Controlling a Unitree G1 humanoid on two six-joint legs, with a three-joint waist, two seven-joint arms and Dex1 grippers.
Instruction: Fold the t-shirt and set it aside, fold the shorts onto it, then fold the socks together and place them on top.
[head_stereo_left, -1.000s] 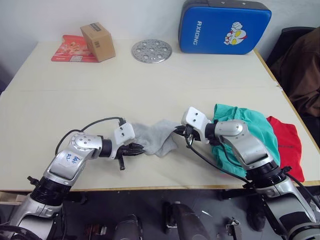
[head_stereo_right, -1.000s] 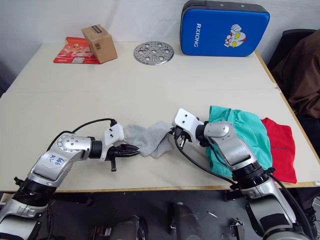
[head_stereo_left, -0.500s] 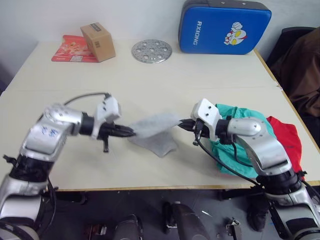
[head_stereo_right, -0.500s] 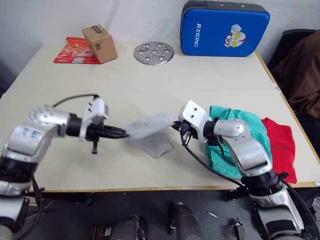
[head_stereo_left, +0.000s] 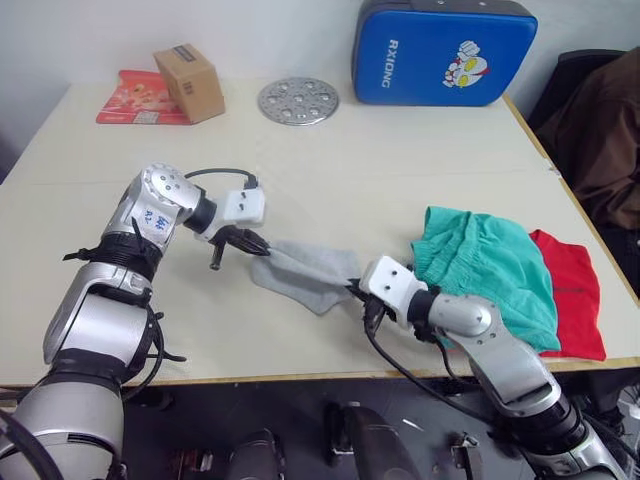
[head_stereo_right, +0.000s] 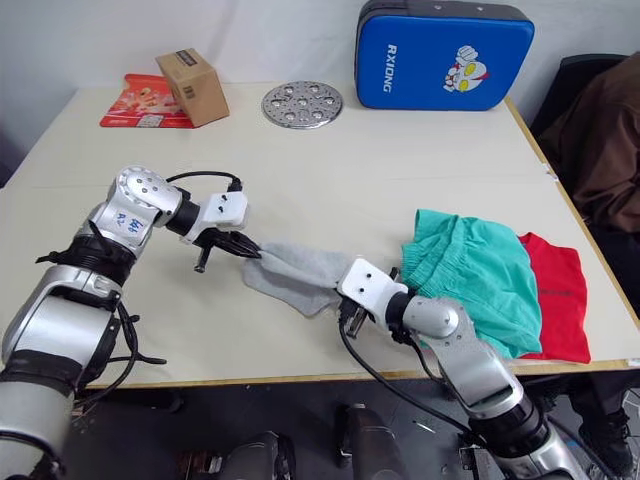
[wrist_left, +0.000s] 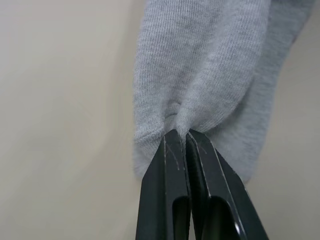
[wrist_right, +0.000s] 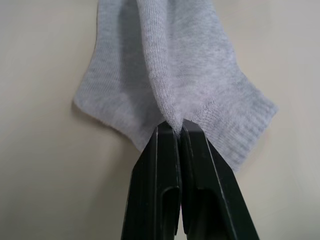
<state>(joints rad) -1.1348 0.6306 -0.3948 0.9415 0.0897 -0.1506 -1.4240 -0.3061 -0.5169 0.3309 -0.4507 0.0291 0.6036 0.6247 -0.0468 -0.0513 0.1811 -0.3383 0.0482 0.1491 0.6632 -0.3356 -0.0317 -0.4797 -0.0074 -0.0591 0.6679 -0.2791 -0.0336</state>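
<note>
Socks (head_stereo_left: 305, 275) are the thing that changes most. From the head views, half a second ago they hung stretched between the two grippers above the table (head_stereo_left: 400, 170); now they are still held stretched between the two, low above it. The left gripper (head_stereo_left: 255, 245) has swung toward the far side of the cloth, and the right gripper (head_stereo_left: 352, 290) has moved slightly toward the front edge. The shorts (head_stereo_left: 490, 270) lie on the t-shirt (head_stereo_left: 570, 290) at the right edge, both unmoved.

In the left wrist view, the black fingers (wrist_left: 167, 165) are pinched tight on a bunch of grey knit.

In the right wrist view, the fingers (wrist_right: 162, 150) also clamp the cuff end of the socks.

I judge the fold is not yet made; what remains is folding the socks and carrying them onto the shorts.
</note>
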